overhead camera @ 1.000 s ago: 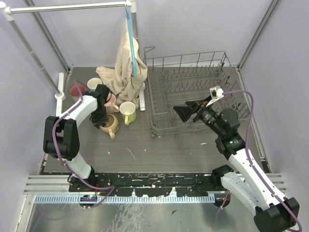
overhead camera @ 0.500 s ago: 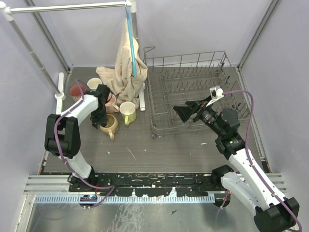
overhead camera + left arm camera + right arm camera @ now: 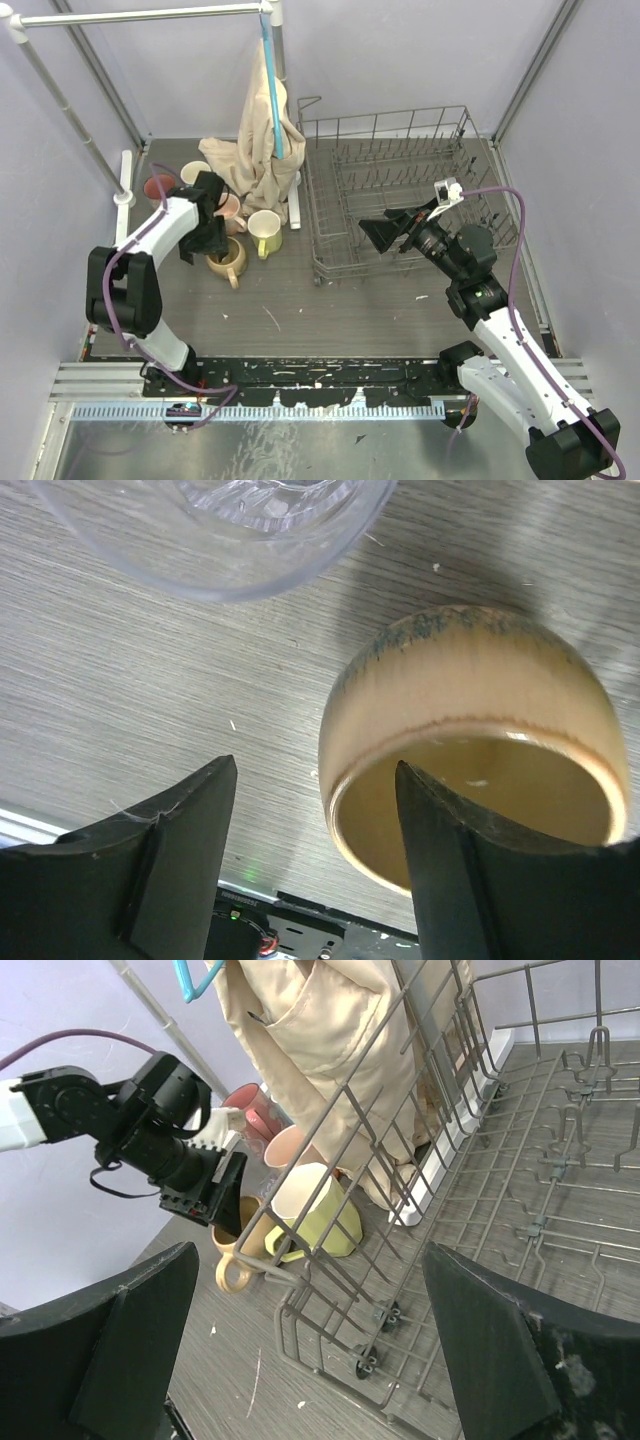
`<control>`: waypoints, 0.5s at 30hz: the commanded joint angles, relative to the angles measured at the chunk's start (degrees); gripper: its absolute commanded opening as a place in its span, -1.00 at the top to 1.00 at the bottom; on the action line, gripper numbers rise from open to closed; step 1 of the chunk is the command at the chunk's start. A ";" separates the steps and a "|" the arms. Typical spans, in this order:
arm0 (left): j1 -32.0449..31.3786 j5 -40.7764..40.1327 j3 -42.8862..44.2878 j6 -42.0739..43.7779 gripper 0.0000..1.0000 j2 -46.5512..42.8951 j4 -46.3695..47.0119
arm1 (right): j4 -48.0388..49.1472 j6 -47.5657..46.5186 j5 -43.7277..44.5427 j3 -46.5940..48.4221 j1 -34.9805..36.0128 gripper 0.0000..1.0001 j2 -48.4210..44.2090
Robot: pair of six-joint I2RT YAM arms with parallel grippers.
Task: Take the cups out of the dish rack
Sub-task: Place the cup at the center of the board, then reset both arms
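The tan mug stands upright on the table left of the dish rack. My left gripper hangs open just over it. In the left wrist view its fingers straddle the near wall of the tan mug without pinching it, and the clear glass stands just beyond. The yellow-green mug, pink mug, cream mug and salmon mug stand close by. My right gripper is open and empty over the rack's front-left corner, where only bare prongs show.
A beige cloth hangs from a blue hanger on the rail, down to the table between the mugs and the rack. A white post stands at the far left. Walls close in on both sides.
The left gripper has opened, letting go of the tan mug's wall, and shifted slightly left. The mug stays on the table. The right arm has not moved.
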 commanded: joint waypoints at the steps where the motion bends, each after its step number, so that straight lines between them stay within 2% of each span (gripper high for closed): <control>1: 0.18 2.44 1.44 -0.56 -0.48 -5.26 -0.40 | 2.16 -1.12 0.92 1.41 -0.08 -1.00 -1.10; 5: 0.16 4.44 2.52 -0.96 -0.61 -9.58 -0.90 | 2.05 -0.90 1.44 1.50 -0.08 -1.00 -1.30; 8: 0.23 6.22 2.87 -1.24 -0.98 -14.49 -0.73 | 1.48 -0.89 2.57 1.66 -0.08 -1.00 -1.06; 12: 0.21 8.95 2.92 -2.18 -0.96 -20.42 0.67 | -1.81 -0.72 8.14 3.15 -0.16 -1.00 -0.66; 15: 0.20 11.22 3.48 -2.93 -0.96 -24.30 1.07 | -3.11 -0.51 8.75 3.93 -0.08 -1.00 0.09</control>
